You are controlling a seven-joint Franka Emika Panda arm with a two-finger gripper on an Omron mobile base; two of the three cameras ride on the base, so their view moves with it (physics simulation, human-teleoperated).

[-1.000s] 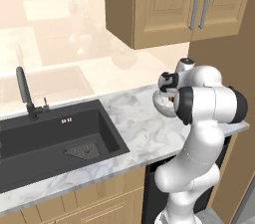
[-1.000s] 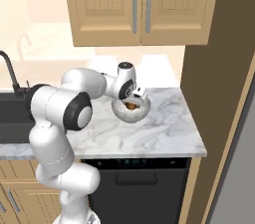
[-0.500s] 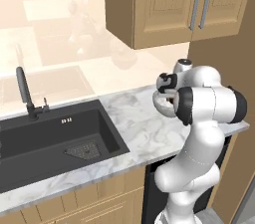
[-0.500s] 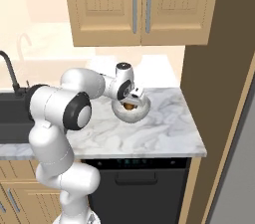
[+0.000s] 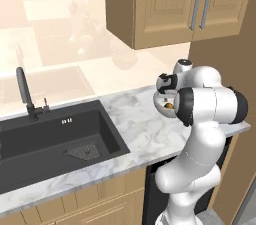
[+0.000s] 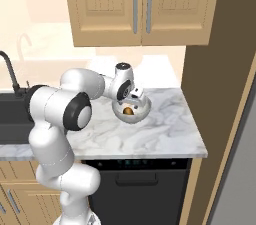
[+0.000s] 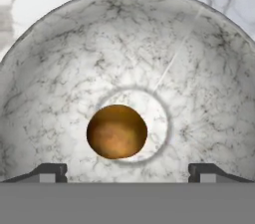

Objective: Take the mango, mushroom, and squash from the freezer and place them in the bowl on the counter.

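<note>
While the gripper [image 7: 127, 170] hangs spread wide and empty above it, the mango [image 7: 117, 131] rests inside the marbled bowl [image 7: 45, 83] on the counter [image 6: 165, 129].

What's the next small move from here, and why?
Probably lift the gripper straight up out of the bowl. In the hand view the fingertips stand wide apart with nothing between them, and the mango sits free on the bowl's bottom, so this drop looks done. The right base view shows the hand low over the bowl on the counter; rising first should avoid clipping the rim.
</note>
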